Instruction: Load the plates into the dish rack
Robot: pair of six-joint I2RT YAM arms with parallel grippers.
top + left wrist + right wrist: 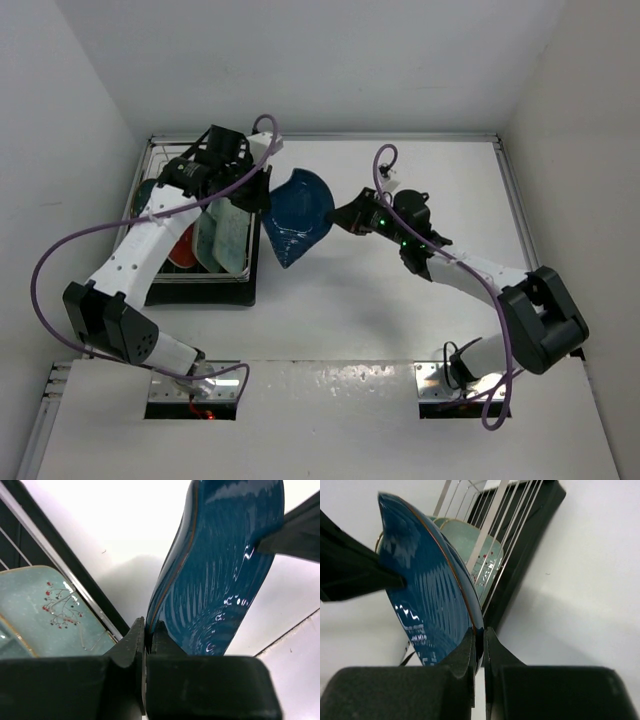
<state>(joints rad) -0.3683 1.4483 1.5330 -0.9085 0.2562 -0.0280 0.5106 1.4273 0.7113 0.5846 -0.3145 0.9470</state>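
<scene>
The small dark-blue leaf-shaped plate hangs on edge above the table just right of the dish rack. My left gripper is shut on its left rim, and my right gripper is shut on its right rim. In the left wrist view the jaws pinch the plate. In the right wrist view the jaws pinch the plate. The rack holds a round dark teal plate, a red plate and two pale mint plates, standing upright.
The rack's wires and black tray edge lie close beside the held plate. A mint plate with a red berry pattern stands nearest it. White walls enclose the table on three sides.
</scene>
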